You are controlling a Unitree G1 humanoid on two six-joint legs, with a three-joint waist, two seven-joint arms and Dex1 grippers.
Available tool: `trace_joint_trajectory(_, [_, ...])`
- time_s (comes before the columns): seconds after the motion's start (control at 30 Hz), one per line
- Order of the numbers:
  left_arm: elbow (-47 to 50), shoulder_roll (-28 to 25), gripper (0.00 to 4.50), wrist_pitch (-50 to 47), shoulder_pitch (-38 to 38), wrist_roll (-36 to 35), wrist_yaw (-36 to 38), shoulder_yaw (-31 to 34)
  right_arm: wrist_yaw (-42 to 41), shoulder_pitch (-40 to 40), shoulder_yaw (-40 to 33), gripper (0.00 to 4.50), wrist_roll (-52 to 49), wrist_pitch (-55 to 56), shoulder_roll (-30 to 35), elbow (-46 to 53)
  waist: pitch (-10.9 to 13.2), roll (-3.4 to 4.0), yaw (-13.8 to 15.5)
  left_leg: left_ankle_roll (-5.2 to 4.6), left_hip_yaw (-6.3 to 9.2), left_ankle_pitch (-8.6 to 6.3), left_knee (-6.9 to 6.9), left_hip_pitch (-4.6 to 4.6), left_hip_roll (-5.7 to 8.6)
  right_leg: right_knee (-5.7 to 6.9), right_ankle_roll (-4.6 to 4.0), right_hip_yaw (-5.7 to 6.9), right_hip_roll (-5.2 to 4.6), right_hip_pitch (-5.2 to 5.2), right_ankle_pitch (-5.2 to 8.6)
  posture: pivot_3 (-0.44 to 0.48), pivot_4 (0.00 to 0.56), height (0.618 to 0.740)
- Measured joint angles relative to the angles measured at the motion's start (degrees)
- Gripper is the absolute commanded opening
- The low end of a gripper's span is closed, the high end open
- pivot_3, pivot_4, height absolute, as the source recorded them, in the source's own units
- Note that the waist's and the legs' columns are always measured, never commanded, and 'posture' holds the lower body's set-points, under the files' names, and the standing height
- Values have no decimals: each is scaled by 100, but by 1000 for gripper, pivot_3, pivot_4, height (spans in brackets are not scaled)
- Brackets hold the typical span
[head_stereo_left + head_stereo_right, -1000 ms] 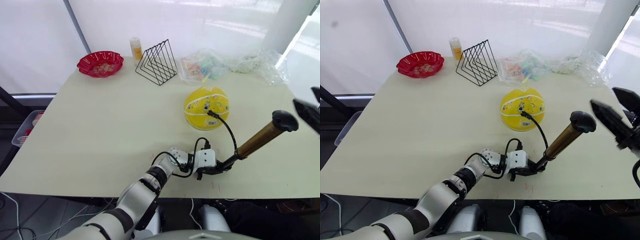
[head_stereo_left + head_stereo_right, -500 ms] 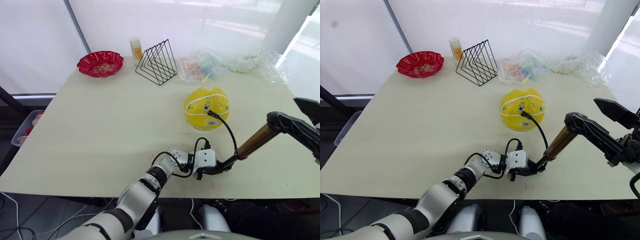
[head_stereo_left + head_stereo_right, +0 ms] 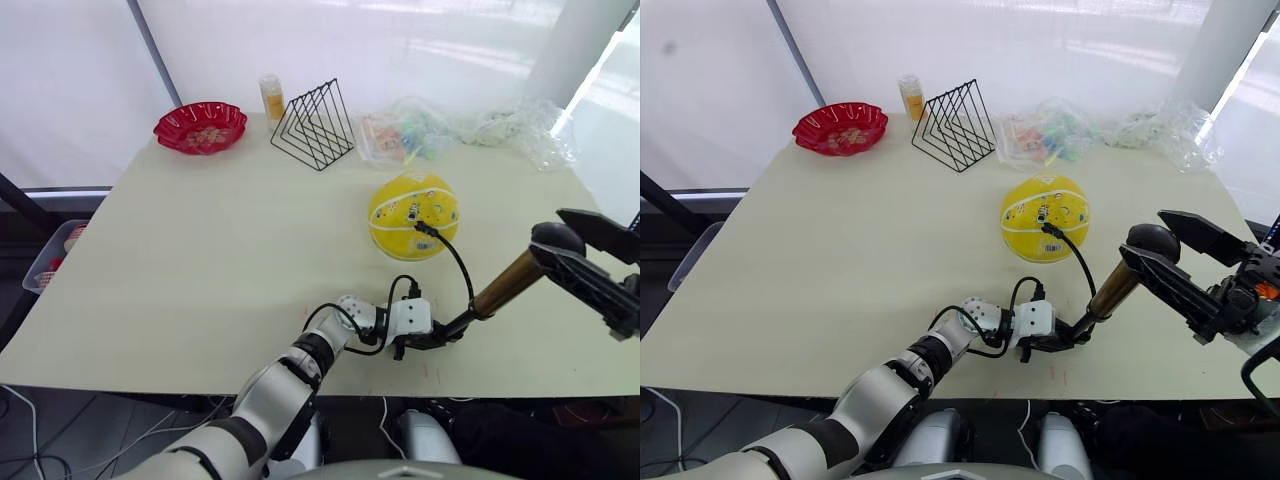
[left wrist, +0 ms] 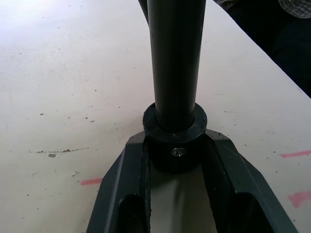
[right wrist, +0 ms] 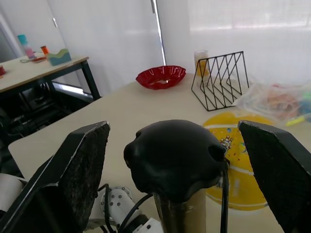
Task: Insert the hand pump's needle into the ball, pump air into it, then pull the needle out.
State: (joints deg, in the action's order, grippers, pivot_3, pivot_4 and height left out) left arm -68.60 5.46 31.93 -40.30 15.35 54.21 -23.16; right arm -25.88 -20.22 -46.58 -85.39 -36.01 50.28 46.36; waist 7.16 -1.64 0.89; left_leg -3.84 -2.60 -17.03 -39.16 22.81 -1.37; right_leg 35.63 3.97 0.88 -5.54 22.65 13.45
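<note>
The yellow ball [image 3: 413, 215] rests on the table right of centre. The hand pump [image 3: 507, 283] leans up to the right, its bronze barrel ending in a black handle [image 3: 556, 240]. My left gripper [image 3: 440, 335] is shut on the pump's black bottom cap [image 4: 175, 141] at the table surface. A thin black hose [image 3: 458, 262] arcs from the base to a black fitting [image 3: 423, 227] on top of the ball; the needle itself is hidden. My right gripper [image 3: 548, 232] is open, one finger [image 5: 73, 179] on each side of the handle [image 5: 175, 158], with gaps on both sides.
At the back of the table stand a red scalloped bowl [image 3: 200, 127], a small yellow bottle [image 3: 271, 97] and a black wire rack [image 3: 313, 125]. Crumpled clear plastic bags [image 3: 405, 132] lie behind the ball. The table's near edge [image 3: 300, 385] runs just below my left gripper.
My right gripper has come in from the right and now straddles the pump's handle. The left gripper, the pump's base and the ball have stayed put.
</note>
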Motion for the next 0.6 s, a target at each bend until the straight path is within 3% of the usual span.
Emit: trace_joint_trajectory(0.6, [0, -1, 1022, 0, 0, 1, 0, 0, -153, 267, 337, 4419, 521, 179, -126, 28, -2, 2, 0, 0, -3, 0, 0, -1, 1, 0, 0, -3, 2, 0, 0, 0, 150, 737])
